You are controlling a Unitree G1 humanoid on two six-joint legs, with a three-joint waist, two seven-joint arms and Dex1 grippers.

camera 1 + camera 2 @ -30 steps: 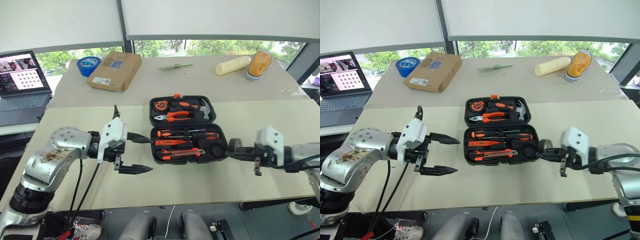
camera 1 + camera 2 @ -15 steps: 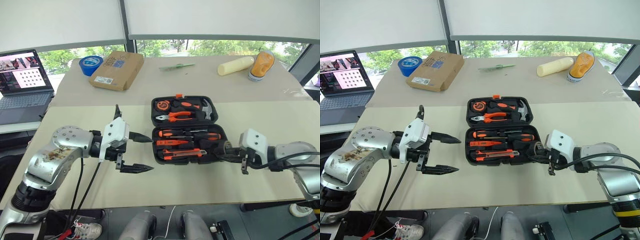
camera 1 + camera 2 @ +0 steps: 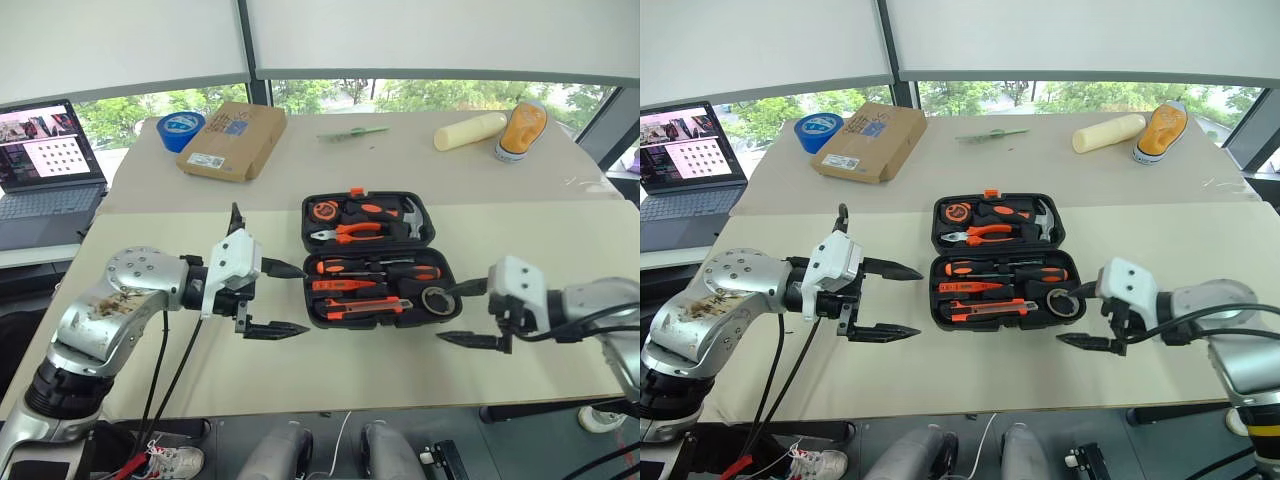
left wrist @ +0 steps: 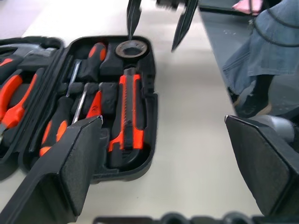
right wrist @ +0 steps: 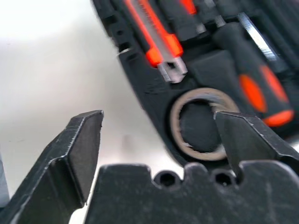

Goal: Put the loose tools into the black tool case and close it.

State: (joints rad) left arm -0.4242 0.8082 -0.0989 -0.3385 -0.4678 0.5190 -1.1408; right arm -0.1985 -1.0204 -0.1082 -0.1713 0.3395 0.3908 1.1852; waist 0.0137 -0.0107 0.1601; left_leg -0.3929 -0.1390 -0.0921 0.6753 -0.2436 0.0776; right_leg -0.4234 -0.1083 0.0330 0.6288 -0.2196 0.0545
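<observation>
**Tools are in, lid comes next**

Big windows with green trees stand behind a long pale counter (image 3: 150,380). On the middle of it lies the black plastic tool case with rounded corners (image 3: 378,261), wide open and flat. Its back half holds pliers and a hammer. Its front half holds two black-and-orange screwdrivers (image 3: 375,269), a black-and-orange utility knife (image 3: 366,306), a thin orange tester screwdriver (image 3: 345,286) and a small grey tape roll (image 3: 435,299). The roll sits in the round slot at the case's right front corner. Each tool looks snug in its slot, so I think only the closing is left.

The right gripper (image 3: 463,314) is released, with its two black fingers spread wide. One finger points at the tape roll and the other hangs over the bare counter just in front of the case. It holds nothing. Its arm reaches in from the right, tipped a bit down.

The left gripper (image 3: 282,298) is also spread wide and empty. It points sideways at the left edge of the case, very near it, with one finger high and one low.

To close the case well, one gripper should hold the front half down. The other should lift the back half and fold it over slowly. Any tool sticking up would stop the small orange latch (image 3: 354,191) from snapping shut.
</observation>
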